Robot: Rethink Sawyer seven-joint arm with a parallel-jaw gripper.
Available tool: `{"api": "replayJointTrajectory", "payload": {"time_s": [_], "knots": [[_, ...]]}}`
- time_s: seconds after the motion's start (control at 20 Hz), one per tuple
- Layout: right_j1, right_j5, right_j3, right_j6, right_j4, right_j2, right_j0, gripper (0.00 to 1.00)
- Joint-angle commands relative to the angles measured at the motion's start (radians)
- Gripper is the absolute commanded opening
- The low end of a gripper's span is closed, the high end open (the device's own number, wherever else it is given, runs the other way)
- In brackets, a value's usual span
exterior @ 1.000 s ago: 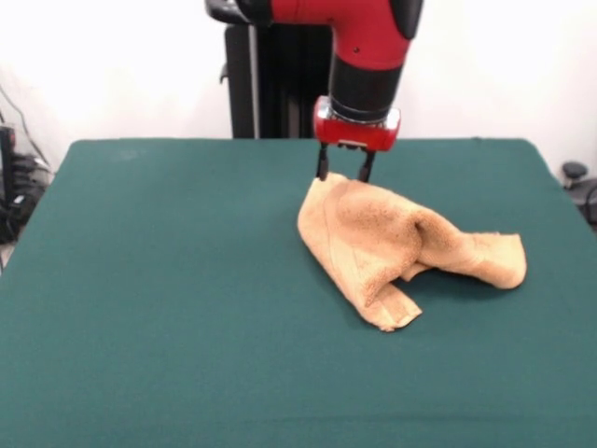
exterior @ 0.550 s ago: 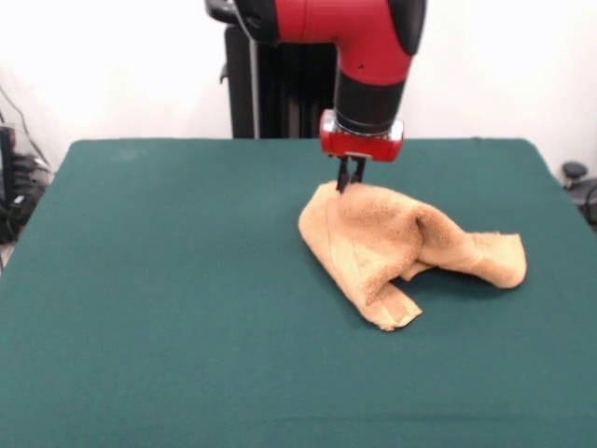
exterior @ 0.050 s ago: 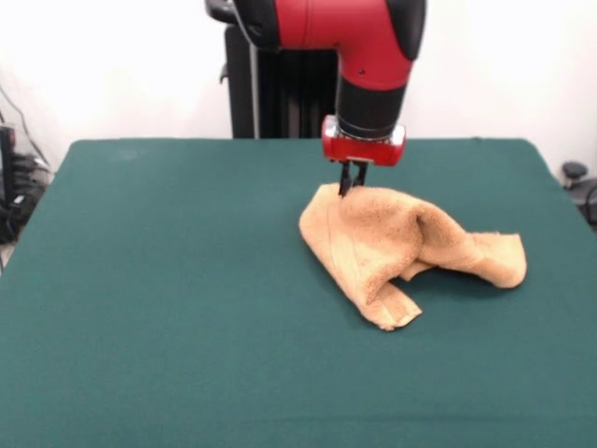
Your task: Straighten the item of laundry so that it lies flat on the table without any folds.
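The table (exterior @ 0.050 s ago: 149, 317) is covered in dark green cloth. The towel (exterior @ 0.050 s ago: 392, 245) is seen crumpled right of centre, one corner folded toward the front. At its far edge the gripper (exterior @ 0.050 s ago: 351, 185) is pinched shut on the towel's rim.

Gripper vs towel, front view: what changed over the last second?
The gripper went from fingers spread apart just above the towel's far edge to fingers closed together, pinching that edge, and it shifted slightly to the picture's right. The pinched edge looks barely lifted. The rest of the towel stayed as it was: crumpled, with a humped fold and a flap toward the front, in the same place on the table.
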Motion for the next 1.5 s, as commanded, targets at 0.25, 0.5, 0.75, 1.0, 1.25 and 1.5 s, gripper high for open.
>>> {"api": "replayJointTrajectory", "payload": {"time_s": [0.25, 0.5, 0.75, 1.0, 1.25, 1.5], "knots": [[-0.042, 0.109, 0.004, 0.022, 0.053, 0.105, -0.003, 0.00], [-0.092, 0.196, 0.023, 0.005, 0.085, 0.127, -0.015, 0.00], [-0.157, 0.321, 0.029, -0.021, 0.117, 0.135, -0.018, 0.00], [-0.260, 0.446, 0.052, -0.023, 0.164, 0.145, -0.002, 0.00], [-0.329, 0.581, 0.036, -0.052, 0.206, 0.164, -0.008, 0.00], [-0.379, 0.708, 0.021, -0.042, 0.255, 0.167, -0.007, 0.00]]}}
